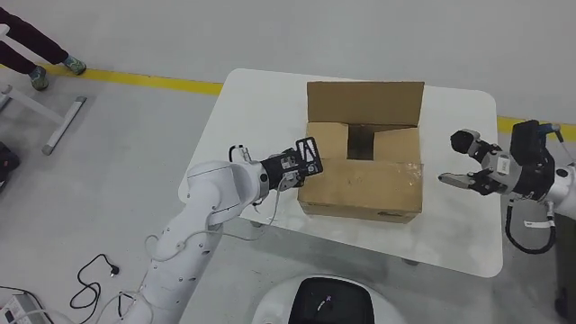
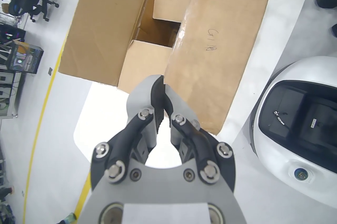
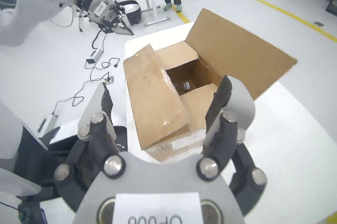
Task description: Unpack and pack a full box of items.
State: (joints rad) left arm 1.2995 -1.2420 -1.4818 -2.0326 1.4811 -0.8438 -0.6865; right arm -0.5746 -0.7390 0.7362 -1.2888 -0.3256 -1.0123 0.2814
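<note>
A brown cardboard box (image 1: pixel 360 189) stands in the middle of the white table (image 1: pixel 261 112). Its far flap (image 1: pixel 364 103) stands up, while the taped near flap (image 2: pixel 218 33) lies slanted over part of the top. Two short side flaps are folded in, leaving a dark opening (image 1: pixel 363 141). Through it a small bottle-like item (image 3: pixel 184 85) shows inside. My left gripper (image 1: pixel 313 158) is shut and empty, just off the box's left side by the near flap's corner (image 2: pixel 161 85). My right gripper (image 1: pixel 459 160) hangs open to the right of the box, clear of it (image 3: pixel 164 93).
The table top is bare on both sides of the box, with rounded edges. On the floor lie a yellow line (image 1: pixel 144 78) and cables (image 1: pixel 90 279). A white stand frame (image 1: pixel 63 121) sits far left, off the table.
</note>
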